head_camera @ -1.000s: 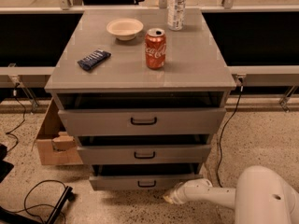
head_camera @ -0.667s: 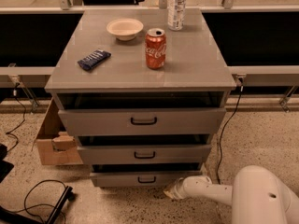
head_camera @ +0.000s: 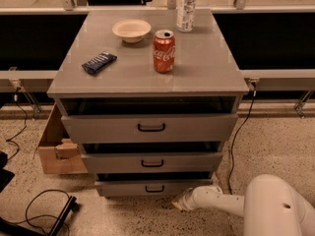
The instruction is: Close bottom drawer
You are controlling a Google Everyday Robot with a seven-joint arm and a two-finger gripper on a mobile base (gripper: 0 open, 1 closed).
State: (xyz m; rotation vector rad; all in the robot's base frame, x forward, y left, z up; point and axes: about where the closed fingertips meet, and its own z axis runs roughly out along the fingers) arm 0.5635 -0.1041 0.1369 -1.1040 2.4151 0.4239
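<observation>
A grey cabinet (head_camera: 147, 82) has three drawers, each pulled out a little. The bottom drawer (head_camera: 153, 187) has the narrowest front and a small black bar handle (head_camera: 154, 189); a dark gap shows above its front. My gripper (head_camera: 179, 204) is at the end of the white arm (head_camera: 221, 203), low near the floor, at the right end of the bottom drawer's front. The fingers show beyond the wrist.
The top drawer (head_camera: 150, 128) and middle drawer (head_camera: 151, 162) stand ajar. On the cabinet top are a red cola can (head_camera: 163, 51), a bowl (head_camera: 131, 30), a blue snack bar (head_camera: 98, 62) and a bottle (head_camera: 186, 6). A cardboard box (head_camera: 58, 149) and cables (head_camera: 44, 210) lie at the left.
The bottom drawer has slid inward, its front now sticking out less. My gripper has moved toward the cabinet with it.
</observation>
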